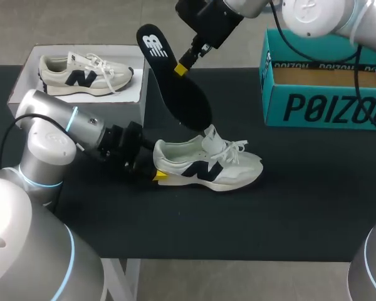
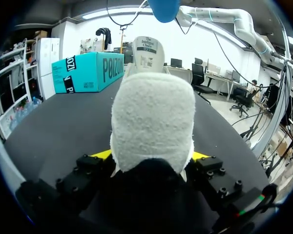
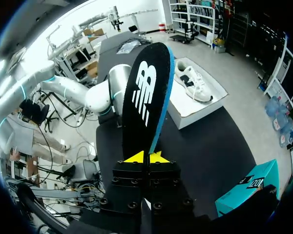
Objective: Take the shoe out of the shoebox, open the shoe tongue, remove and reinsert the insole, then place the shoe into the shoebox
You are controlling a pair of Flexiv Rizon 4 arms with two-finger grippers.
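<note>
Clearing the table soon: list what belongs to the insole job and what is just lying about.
Job: sneaker, heel in left gripper; black insole, in right gripper; teal shoebox; grey-white shoebox.
Lying about: second sneaker.

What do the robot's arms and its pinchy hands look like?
The left arm and right arm are fat silver-grey tubes with glowing blue rings and thin black cables. The left gripper and right gripper are black blocks ending in bright yellow tips.
</note>
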